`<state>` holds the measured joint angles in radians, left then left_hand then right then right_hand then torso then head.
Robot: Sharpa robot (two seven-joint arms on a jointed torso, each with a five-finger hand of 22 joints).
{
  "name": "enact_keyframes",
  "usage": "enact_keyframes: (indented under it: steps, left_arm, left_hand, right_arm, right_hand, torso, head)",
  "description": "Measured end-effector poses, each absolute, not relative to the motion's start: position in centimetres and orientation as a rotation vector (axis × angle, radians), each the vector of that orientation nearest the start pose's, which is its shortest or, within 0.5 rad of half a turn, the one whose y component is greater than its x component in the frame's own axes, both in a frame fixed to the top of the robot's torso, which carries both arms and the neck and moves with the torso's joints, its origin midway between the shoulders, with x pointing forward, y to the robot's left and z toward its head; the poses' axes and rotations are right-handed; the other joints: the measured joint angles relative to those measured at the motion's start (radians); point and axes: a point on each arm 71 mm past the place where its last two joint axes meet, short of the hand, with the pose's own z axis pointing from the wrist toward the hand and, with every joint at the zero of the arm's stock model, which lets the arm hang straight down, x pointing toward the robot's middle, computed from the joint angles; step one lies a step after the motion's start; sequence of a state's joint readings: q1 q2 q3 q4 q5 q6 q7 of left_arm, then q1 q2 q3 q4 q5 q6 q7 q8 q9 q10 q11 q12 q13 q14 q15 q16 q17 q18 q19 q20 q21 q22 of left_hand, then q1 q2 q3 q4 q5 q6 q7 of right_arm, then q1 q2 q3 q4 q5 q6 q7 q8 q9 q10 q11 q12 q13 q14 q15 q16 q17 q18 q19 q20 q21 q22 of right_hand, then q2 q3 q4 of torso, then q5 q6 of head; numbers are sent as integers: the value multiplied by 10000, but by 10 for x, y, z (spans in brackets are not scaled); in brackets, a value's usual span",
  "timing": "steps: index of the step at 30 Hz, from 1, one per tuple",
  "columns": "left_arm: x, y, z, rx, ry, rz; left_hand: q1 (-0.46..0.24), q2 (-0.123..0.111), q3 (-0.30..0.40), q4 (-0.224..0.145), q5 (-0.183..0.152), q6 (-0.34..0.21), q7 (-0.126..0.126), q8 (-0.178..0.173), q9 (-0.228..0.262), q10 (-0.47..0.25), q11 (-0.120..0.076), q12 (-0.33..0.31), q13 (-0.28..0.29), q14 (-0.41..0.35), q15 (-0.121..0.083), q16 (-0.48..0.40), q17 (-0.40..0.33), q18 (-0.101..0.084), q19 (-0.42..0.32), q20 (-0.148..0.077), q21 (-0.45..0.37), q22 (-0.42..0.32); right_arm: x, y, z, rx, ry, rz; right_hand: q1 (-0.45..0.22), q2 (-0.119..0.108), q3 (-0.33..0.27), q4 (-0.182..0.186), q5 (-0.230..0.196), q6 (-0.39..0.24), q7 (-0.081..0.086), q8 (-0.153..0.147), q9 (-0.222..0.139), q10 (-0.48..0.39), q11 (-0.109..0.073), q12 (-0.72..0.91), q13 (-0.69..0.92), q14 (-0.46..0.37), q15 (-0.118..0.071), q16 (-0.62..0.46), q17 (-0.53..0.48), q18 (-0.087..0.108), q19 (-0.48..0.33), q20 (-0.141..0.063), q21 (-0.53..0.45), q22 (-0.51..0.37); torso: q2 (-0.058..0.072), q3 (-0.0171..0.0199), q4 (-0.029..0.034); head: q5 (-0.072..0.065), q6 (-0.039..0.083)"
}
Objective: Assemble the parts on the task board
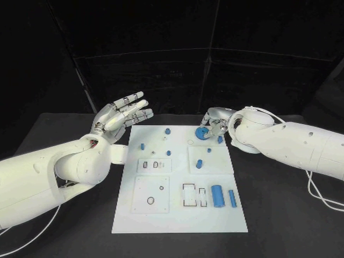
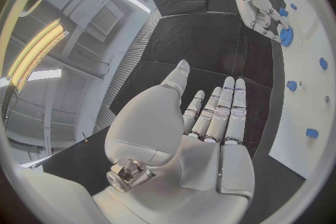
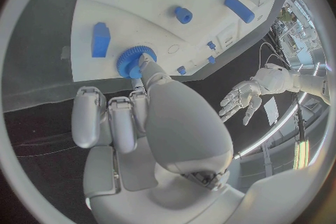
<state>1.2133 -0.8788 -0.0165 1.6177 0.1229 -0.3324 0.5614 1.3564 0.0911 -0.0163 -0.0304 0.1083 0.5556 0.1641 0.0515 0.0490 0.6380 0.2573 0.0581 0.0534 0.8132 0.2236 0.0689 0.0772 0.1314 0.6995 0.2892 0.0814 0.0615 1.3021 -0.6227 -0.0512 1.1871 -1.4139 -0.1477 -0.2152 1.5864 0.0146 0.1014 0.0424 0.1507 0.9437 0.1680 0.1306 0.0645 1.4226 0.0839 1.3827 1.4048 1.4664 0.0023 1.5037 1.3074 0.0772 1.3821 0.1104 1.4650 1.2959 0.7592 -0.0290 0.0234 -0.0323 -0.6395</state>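
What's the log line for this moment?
left hand: open, raised beside task board | right hand: fingers on blue gear at board's far edge

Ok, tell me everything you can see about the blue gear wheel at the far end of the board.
The blue gear wheel is a small round disc with fine teeth around its rim, looking like matte plastic. It lies flat near the far edge of the white task board, toward the right side. The right hand is over it, fingertips touching its rim. A blue block stands beside it, apart.

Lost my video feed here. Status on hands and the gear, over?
Left hand open, raised off the task board. Right hand fingers on the blue gear at board's far end. Nothing blocking.
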Motion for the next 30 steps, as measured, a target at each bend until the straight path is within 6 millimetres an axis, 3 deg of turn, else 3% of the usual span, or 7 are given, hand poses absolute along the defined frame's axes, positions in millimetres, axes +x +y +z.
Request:
enact_keyframes:
  steps: [5,12,20,30]
  left_arm:
    - [478,206,-148,-11402,12050,-17020]
    - [478,206,-148,-11406,12052,-17014]
    - [478,206,-148,-11413,12060,-17010]
    - [478,205,-148,-11417,12081,-17029]
  left_hand:
    - [0,0,0,0,0,0,0,0,0,0,0,0,0,0,0,0,0,0,0,0,0,0]
    - [0,0,0,0,0,0,0,0,0,0,0,0,0,0,0,0,0,0,0,0,0,0]
    - [39,38,0,-85,0,0,0,0,0,0,0,0,0,0,0,0,0,0,0,0,0,0]
    - [39,38,28,-112,0,0,0,0,0,0,0,0,0,0,0,0,0,0,0,0,0,0]
  right_arm:
    - [559,-190,-166,-911,17580,4293]
    - [547,-180,-163,-1122,17129,4830]
    - [529,-148,-153,-1400,16382,5750]
    - [524,-107,-148,-1570,15825,6249]
  right_hand:
    - [-27,20,401,-65,-23,59,-38,14,-1,34,0,232,-189,1,-1,0,0,1,32,-32,57,96]
    - [-636,-173,675,-69,-109,233,-210,36,-1,358,-247,376,-854,-28,-86,1,-1,-160,139,-68,103,122]
    - [-857,-263,786,-69,-202,262,-237,41,-1,393,-284,383,-987,-15,-100,5,-1,-157,210,-70,141,121]
    - [-959,-261,893,-41,-251,302,-272,27,-2,407,-300,382,-968,-15,-99,5,7,-155,280,-71,183,120]
  torso:
    - [1,3,-1]
    - [-2,6,-7]
    - [-9,-4,-6]
    - [7,-5,23]
  head:
    - [-12,5]
    - [-13,38]
    - [-19,126]
    - [72,85]
